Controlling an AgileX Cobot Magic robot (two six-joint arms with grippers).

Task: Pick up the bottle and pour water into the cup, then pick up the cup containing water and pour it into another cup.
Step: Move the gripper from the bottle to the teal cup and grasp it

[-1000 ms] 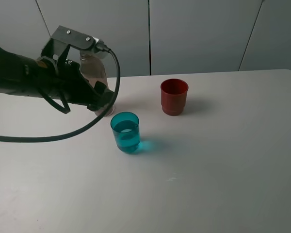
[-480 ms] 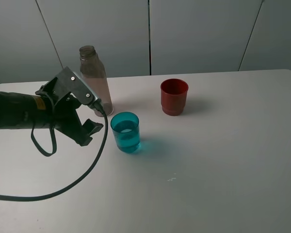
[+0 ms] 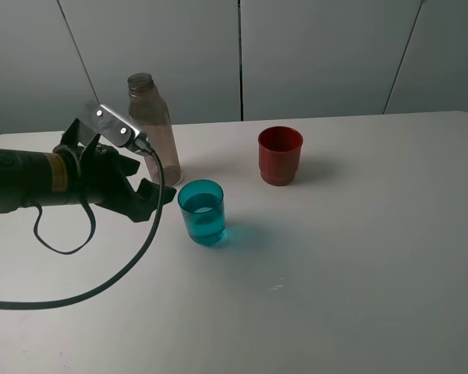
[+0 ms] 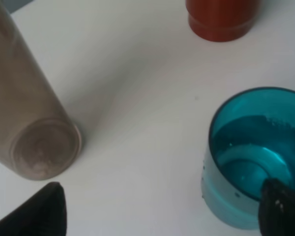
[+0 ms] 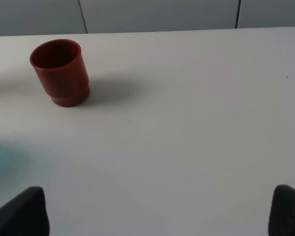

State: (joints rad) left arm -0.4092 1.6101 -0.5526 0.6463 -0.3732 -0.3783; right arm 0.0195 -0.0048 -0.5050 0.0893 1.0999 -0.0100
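The bottle stands upright at the back left; it also shows in the left wrist view. The teal cup holds water and stands in front of it; the left wrist view shows it too. The red cup stands to the right, and shows in the left wrist view and the right wrist view. My left gripper is open and empty, just left of the teal cup, with one fingertip by its rim. My right gripper is open and empty, well back from the red cup.
The white table stretches wide to the right and front. A grey panelled wall stands behind the table's far edge. My left arm's black cable loops over the table at front left.
My left gripper let go of the bottle, which now stands free. It drew back to the front left, then shifted right toward the teal cup.
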